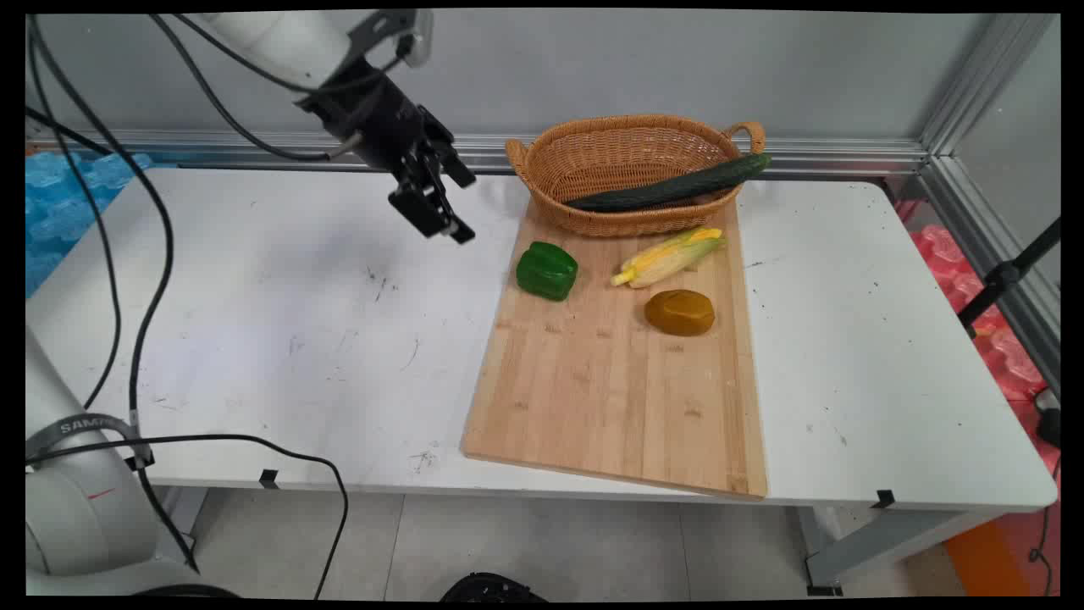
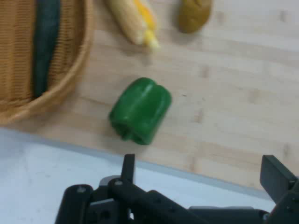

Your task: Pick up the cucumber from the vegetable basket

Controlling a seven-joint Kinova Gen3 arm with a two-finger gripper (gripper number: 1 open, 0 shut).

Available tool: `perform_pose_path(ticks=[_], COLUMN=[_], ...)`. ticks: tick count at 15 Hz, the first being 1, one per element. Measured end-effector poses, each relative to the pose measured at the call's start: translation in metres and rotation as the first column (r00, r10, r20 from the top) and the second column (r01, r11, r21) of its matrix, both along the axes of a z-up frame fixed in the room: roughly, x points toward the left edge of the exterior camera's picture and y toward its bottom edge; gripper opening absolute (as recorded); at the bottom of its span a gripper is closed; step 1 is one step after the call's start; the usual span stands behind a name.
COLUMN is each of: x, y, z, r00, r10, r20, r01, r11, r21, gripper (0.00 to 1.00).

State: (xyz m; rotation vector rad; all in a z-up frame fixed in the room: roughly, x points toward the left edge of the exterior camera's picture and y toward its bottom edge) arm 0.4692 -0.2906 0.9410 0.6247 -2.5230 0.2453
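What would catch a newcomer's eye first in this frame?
The wooden cutting board on the white table stands out, with a green pepper, an ear of corn and a brown potato lying on it. At its far end sits a wicker basket with a dark cucumber lying across it, one end over the rim. The open black gripper hangs above the table, left of the pepper, holding nothing.

Bright, even light from above; we note no hard glare. The black two-finger gripper (image 1: 446, 230) leaves only a faint, diffuse shadow on the white table (image 1: 279, 339) beneath it. To its right, the glossy green bell pepper (image 1: 547, 270) and brown rounded lump (image 1: 679, 312) cast short, soft shadows on the pale wooden board (image 1: 610, 398).
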Motion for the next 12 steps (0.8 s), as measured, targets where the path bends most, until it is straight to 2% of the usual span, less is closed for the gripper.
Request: perform_pose_path(ticks=[3,6,9,12], x=[0.003,-0.002,-0.014,-0.033], y=[-0.002,-0.016,-0.041,-0.072], z=[0.014,0.024,0.031,0.03], r00=[0.994,0.982,0.97,0.966], r10=[0.107,0.181,0.231,0.244], r20=[-0.032,-0.058,-0.078,-0.088], r01=[-0.108,-0.184,-0.236,-0.252], r11=[0.994,0.982,0.969,0.963], r21=[-0.018,-0.045,-0.075,-0.091], gripper=[1.0,1.0,1.0,1.0])
